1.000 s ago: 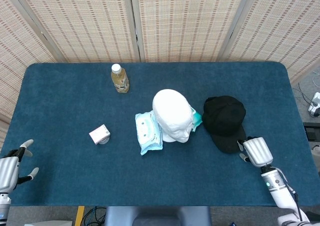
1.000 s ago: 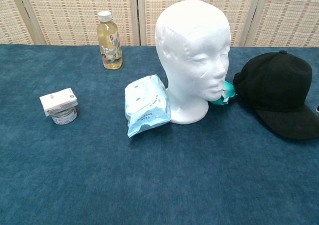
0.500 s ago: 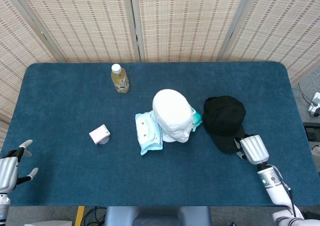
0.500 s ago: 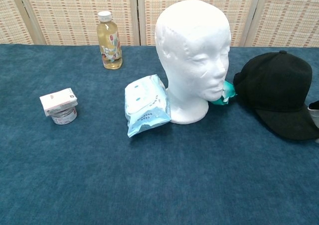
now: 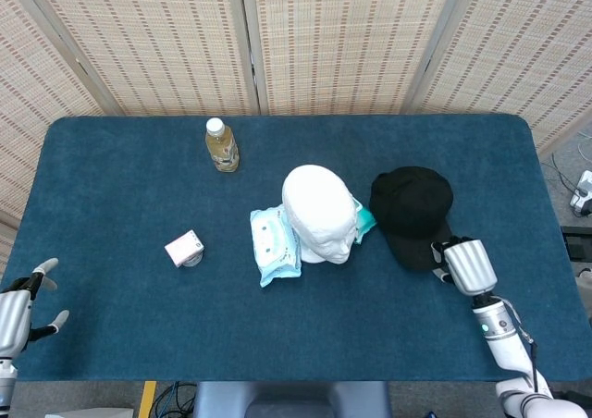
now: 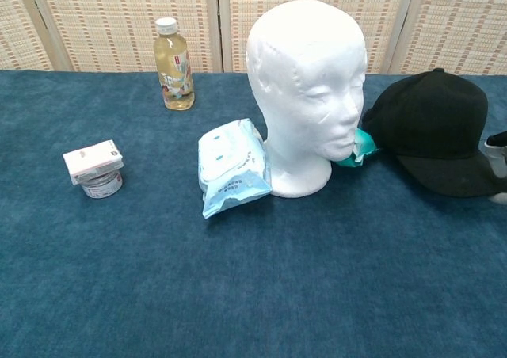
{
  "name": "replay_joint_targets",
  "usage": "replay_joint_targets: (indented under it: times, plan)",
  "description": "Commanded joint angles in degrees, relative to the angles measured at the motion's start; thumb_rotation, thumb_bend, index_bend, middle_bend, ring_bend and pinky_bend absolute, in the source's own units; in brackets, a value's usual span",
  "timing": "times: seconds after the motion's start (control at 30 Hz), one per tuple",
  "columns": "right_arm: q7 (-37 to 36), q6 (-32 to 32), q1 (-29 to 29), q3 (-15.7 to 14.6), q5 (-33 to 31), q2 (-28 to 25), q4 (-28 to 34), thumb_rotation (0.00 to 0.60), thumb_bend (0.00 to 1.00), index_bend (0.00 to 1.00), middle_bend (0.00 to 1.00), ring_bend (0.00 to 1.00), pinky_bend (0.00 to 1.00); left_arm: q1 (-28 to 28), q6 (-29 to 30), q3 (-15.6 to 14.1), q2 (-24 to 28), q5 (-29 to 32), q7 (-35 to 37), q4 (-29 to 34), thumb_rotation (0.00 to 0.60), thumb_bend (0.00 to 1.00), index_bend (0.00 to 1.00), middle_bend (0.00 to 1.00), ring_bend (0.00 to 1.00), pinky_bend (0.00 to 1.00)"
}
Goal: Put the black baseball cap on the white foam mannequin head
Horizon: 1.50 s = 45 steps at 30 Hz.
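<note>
Right hand at the brim of the black baseball cap; mannequin head bare.

Nearest, the left hand (image 5: 17, 313) sits at the front-left corner of the blue cloth worktop (image 5: 111, 196), fingers apart, holding nothing. The right hand (image 5: 465, 265) grips the brim of the black baseball cap (image 5: 412, 213). The cap sits just right of the upright white foam mannequin head (image 6: 307, 89). A pale blue wet-wipe pack (image 6: 229, 169) leans on the head's left. A clear bottle of yellow drink (image 6: 173, 66) stands farthest back.
</note>
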<state>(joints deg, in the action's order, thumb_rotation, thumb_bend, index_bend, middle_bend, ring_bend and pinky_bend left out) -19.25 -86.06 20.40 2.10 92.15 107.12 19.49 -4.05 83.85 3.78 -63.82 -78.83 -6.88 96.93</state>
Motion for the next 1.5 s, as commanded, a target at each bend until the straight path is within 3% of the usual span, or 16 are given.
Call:
replay_joint_targets:
  times: [0.03, 0.23, 0.53, 0.63, 1.07, 1.33, 1.5]
  plan:
    - [-0.29, -1.97, 0.75, 0.59, -0.25, -0.18, -0.46, 0.600, 0.00, 0.54, 0.72, 0.56, 0.74, 0.05, 0.03, -0.09, 0.04, -0.10, -0.03, 0.10, 0.600, 0.19, 0.17, 0.42, 0.33, 0.48]
    - [1.11, -4.50, 2.30, 1.28, -0.33, -1.62, 1.20, 0.600, 0.00, 0.51, 0.56, 0.45, 0.68, 0.04, -0.13, -0.18, 0.09, -0.08, -0.17, 0.28, 0.600, 0.19, 0.17, 0.42, 0.33, 0.48]
    - [3.94, -4.89, 4.23, 2.41, -1.00, -5.14, 6.77, 0.600, 0.00, 0.51, 0.44, 0.33, 0.51, 0.19, -0.07, -0.26, 0.36, -0.12, 0.24, 0.43, 0.600, 0.19, 0.17, 0.42, 0.33, 0.48]
    - [5.27, -4.94, 4.55, 2.69, -1.16, -6.37, 8.98, 0.600, 0.02, 0.51, 0.42, 0.30, 0.48, 0.11, -0.24, -0.18, 0.34, 0.05, 0.25, 0.42, 0.600, 0.19, 0.17, 0.42, 0.33, 0.48]
    - [7.89, -4.48, 4.53, 3.89, -2.48, -8.59, 14.10, 0.600, 0.37, 0.51, 0.39, 0.26, 0.45, 0.14, -0.38, -0.21, 0.55, 0.21, 0.18, 0.62, 0.600, 0.19, 0.17, 0.42, 0.33, 0.48]
    - [7.10, -4.68, 4.33, 4.37, -3.02, -7.94, 13.35, 0.600, 0.44, 0.51, 0.39, 0.26, 0.45, 0.13, -0.49, -0.25, 0.54, 0.26, 0.17, 0.54, 0.600, 0.19, 0.17, 0.42, 0.33, 0.48]
    - [7.19, -5.17, 4.56, 4.97, -3.37, -7.63, 12.33, 0.600, 0.45, 0.56, 0.39, 0.26, 0.45, 0.03, -0.70, -0.26, 0.49, 0.35, 0.04, 0.52, 0.600, 0.19, 0.17, 0.42, 0.33, 0.48]
